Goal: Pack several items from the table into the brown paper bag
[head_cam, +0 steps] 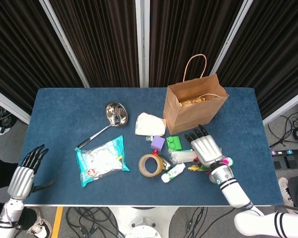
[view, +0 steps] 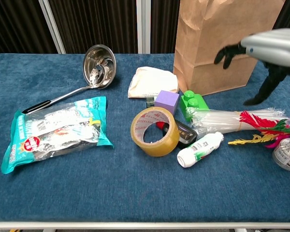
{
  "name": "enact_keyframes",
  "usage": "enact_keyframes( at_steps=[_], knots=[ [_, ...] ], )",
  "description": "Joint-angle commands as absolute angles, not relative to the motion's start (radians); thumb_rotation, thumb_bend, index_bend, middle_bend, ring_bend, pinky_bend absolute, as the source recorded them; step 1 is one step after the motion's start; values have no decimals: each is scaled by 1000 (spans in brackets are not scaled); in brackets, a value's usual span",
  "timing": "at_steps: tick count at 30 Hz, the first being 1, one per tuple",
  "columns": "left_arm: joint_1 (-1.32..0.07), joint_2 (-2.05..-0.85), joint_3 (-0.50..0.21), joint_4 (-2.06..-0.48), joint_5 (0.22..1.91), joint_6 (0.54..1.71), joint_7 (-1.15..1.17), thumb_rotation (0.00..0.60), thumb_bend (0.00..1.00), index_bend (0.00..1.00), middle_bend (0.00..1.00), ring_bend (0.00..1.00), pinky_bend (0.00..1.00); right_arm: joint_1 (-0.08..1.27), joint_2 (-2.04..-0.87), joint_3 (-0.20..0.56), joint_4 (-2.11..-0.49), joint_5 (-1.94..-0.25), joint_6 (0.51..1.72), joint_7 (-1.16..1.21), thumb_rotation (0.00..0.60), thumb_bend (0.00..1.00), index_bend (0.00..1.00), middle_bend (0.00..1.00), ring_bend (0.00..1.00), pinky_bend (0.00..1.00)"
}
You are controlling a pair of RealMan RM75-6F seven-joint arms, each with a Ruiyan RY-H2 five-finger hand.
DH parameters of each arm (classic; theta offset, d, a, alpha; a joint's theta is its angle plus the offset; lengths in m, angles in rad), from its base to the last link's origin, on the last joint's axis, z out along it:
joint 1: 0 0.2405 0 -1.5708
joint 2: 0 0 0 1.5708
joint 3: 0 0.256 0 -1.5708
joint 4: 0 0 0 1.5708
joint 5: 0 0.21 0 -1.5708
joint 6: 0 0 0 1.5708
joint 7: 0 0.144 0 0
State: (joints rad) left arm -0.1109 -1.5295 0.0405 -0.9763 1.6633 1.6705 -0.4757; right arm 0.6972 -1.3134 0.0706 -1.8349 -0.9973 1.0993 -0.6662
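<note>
Mostly unpacked. Bag (head_cam: 193,106): upright at far edge, open, something pale inside, contents unclear. Remaining on table, largest first: snack pack (head_cam: 100,160) at left; ladle (head_cam: 109,121) behind it; straw bundle (view: 222,121) right of centre; white pouch (head_cam: 150,124) beside bag; tape roll (view: 154,131) at centre; feathers (view: 266,128); bottle (view: 199,149); green block (view: 192,103); purple cube (view: 167,101).

Right hand (head_cam: 204,148): fingers spread, empty, palm down above straws and feathers; contact with them not discernible.

Left hand (head_cam: 24,176): above table's near left corner, fingers apart, empty.
</note>
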Motion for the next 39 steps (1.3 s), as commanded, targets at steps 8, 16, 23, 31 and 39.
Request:
enact_keyframes(
  at_steps=[8,16,23,31,39],
  knots=[
    [-105,-1536,35,-953,1656,1677,-486,600,58,87,109,1,137,710,-1425,41,-1774,-936,1115,-775,600,0,202,245,125,0],
    [-100,-1539,33,-938,1657,1689,-497,600,58,87,109,0,137,703,-1486,34,-1722,-894,1142,-822,600,0,202,245,125,0],
    [-95,-1547,34,-919,1652,1687,-515,600,58,87,109,0,137,697,-1538,29,-1672,-881,1157,-843,600,0,201,246,125,0],
    [-90,-1552,32,-905,1647,1687,-533,600,58,87,109,0,137,691,-1587,32,-1612,-850,1154,-857,600,0,206,259,141,0],
    [-86,-1557,35,-895,1646,1684,-543,600,58,87,109,0,136,690,-1617,42,-1581,-855,1163,-866,600,0,275,308,197,4]
  ],
)
